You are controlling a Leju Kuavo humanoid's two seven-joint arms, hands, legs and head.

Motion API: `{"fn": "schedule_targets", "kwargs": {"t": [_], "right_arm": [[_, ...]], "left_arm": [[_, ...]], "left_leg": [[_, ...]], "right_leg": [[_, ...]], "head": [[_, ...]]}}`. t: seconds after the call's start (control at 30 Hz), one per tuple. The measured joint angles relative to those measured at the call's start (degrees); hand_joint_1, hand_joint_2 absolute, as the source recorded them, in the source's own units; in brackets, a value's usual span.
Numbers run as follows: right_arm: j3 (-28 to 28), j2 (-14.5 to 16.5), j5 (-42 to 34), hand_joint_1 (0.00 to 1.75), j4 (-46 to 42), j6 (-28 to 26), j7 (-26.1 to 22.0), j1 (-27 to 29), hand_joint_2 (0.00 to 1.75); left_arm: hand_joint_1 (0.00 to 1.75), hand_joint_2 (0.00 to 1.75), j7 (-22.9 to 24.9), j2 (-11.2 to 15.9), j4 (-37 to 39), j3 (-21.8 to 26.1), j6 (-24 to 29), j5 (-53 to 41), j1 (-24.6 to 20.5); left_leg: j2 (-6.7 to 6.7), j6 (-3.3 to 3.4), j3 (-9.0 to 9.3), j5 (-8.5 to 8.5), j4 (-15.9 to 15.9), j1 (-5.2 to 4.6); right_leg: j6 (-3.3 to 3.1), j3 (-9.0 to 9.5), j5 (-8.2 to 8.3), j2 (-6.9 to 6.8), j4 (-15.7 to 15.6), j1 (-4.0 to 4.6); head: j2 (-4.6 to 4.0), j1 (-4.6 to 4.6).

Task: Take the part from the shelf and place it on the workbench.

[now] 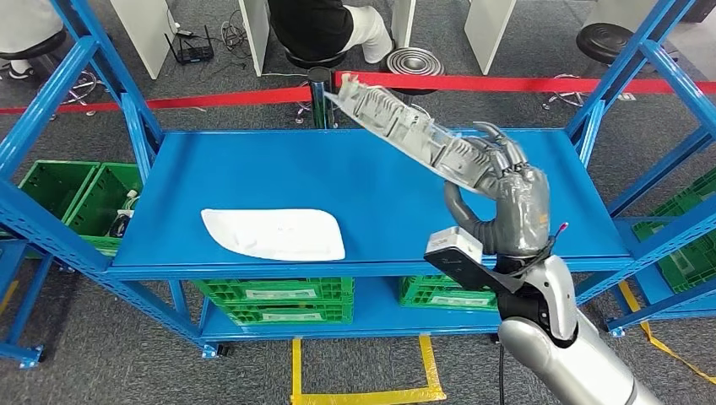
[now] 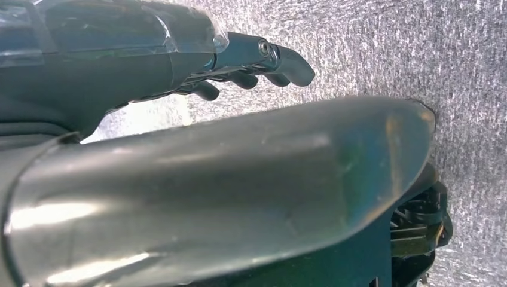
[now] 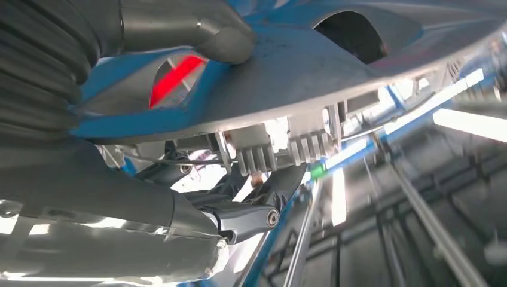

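Bright, even overhead light in the head view, sharp throughout, faint shadows. Close-range blur and white glare in both wrist views; dim foreground there.

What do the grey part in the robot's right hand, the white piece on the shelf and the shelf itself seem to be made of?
Grey part: likely moulded plastic, matt, with ribs and clips on one face; cast metal cannot be excluded.
White piece: smooth, thin, probably plastic, faint sheen.
Shelf: looks like sheet metal painted glossy blue, on perforated uprights.
The right hand holds the grey part.
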Motion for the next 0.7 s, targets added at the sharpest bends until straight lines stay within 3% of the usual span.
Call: {"fn": "schedule_targets", "kwargs": {"t": [0.33, 0.47, 0.7], "right_arm": [[-5.5, 0.82, 1.05, 1.75, -7.74, -4.48, -0.5, 3.72, 1.75], [-7.02, 0.99, 1.24, 1.75, -9.41, -5.14, -0.61, 4.61, 1.75], [-9.22, 1.11, 1.69, 1.75, -12.07, -5.89, -0.62, 6.05, 1.75]], "left_arm": [[0.0, 0.0, 0.04, -0.04, -0.02, -1.08, 0.17, -0.12, -0.04], [0.0, 1.75, -1.63, -0.04, -0.03, -1.39, 0.15, -0.37, -0.08], [0.0, 1.75, -4.17, -0.04, -0.2, -2.42, 0.33, -1.85, -0.38]], "left_leg": [[-0.07, 0.0, 0.0, -0.01, 0.0, -0.01], [-0.09, 0.0, 0.01, -0.01, 0.0, -0.01], [-0.18, 0.0, 0.0, -0.01, 0.0, -0.01]], "right_leg": [[-0.02, 0.0, -0.02, 0.0, -0.01, 0.0], [-0.02, 0.0, -0.02, 0.0, -0.01, 0.0], [-0.02, 0.0, -0.02, -0.03, -0.01, -0.01]], "head": [[0.0, 0.0], [0.0, -0.01], [0.0, 0.03]]}}
